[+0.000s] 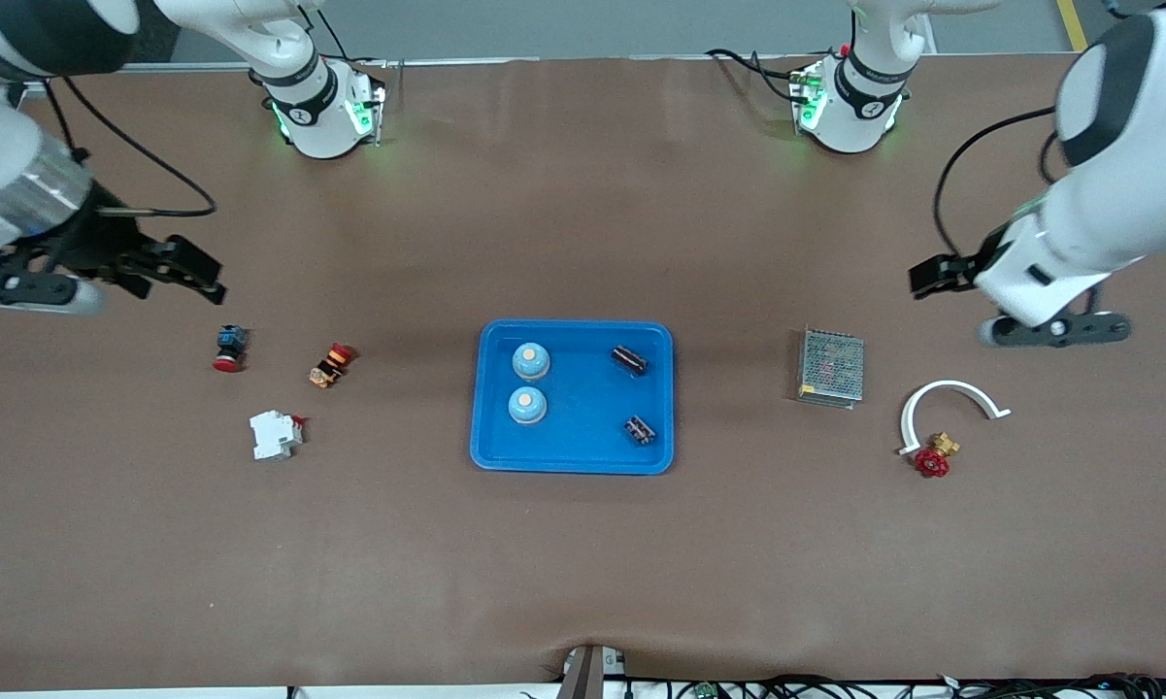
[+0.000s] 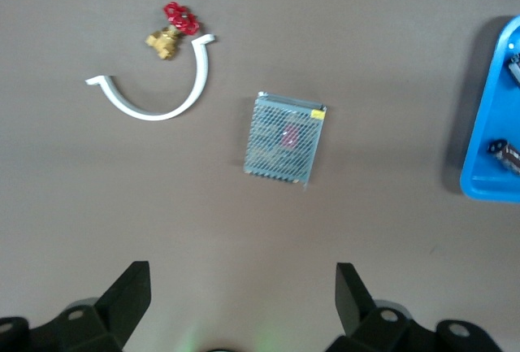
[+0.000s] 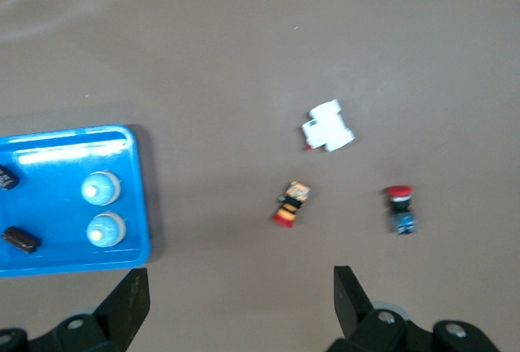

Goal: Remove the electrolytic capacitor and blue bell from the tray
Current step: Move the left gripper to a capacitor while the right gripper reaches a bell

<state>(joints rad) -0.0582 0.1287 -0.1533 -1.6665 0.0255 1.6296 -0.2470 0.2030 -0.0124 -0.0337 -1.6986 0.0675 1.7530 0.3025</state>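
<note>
A blue tray point(image 1: 583, 408) lies mid-table. In it are two light-blue bells point(image 1: 531, 361) point(image 1: 526, 405) with whitish tops, toward the right arm's end. Two black capacitors point(image 1: 629, 360) point(image 1: 640, 430) lie in it toward the left arm's end. My right gripper point(image 1: 194, 272) hangs open and empty over bare table near the right arm's end. In the right wrist view the gripper point(image 3: 240, 287) is well apart from the tray point(image 3: 57, 206) and bells point(image 3: 101, 189). My left gripper point(image 1: 932, 277) hangs open and empty over bare table near the left arm's end. The left wrist view shows the gripper point(image 2: 242, 287), the tray edge point(image 2: 487, 124) and a capacitor point(image 2: 508, 155).
Toward the right arm's end lie a blue push button with a red cap point(image 1: 230, 348), an orange and red button point(image 1: 330, 365) and a white breaker point(image 1: 275, 434). Toward the left arm's end lie a metal mesh box point(image 1: 831, 366), a white curved bracket point(image 1: 951, 398) and a red-handled brass valve point(image 1: 934, 456).
</note>
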